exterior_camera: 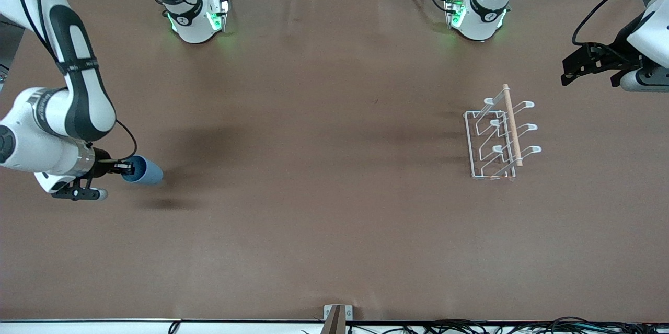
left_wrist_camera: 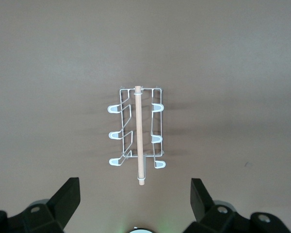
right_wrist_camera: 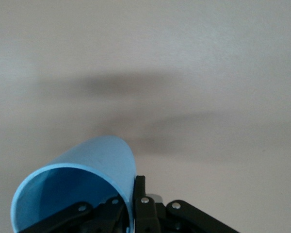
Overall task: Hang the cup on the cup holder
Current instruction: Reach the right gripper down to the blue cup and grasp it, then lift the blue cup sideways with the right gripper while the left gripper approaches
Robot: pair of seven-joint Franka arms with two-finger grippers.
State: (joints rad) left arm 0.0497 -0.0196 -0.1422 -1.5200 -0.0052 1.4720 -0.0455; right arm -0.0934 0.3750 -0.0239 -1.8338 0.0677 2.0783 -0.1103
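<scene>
The light-blue cup (exterior_camera: 146, 171) is held upright just over the table at the right arm's end, casting a shadow below it. My right gripper (exterior_camera: 127, 168) is shut on the cup's rim, one finger inside the mouth and one outside; the right wrist view shows the cup (right_wrist_camera: 87, 170) pinched in that gripper (right_wrist_camera: 134, 206). The white wire cup holder (exterior_camera: 511, 125) with its wooden rod stands on the table toward the left arm's end. My left gripper (exterior_camera: 569, 70) hangs open and empty, up beside the holder. The left wrist view shows that gripper (left_wrist_camera: 135, 194) with the cup holder (left_wrist_camera: 138, 131) ahead of it.
The brown table cover (exterior_camera: 324, 193) stretches between the cup and the holder. Both arm bases (exterior_camera: 196, 20) stand along the table's edge farthest from the front camera. A small bracket (exterior_camera: 334, 317) and cables lie at the nearest edge.
</scene>
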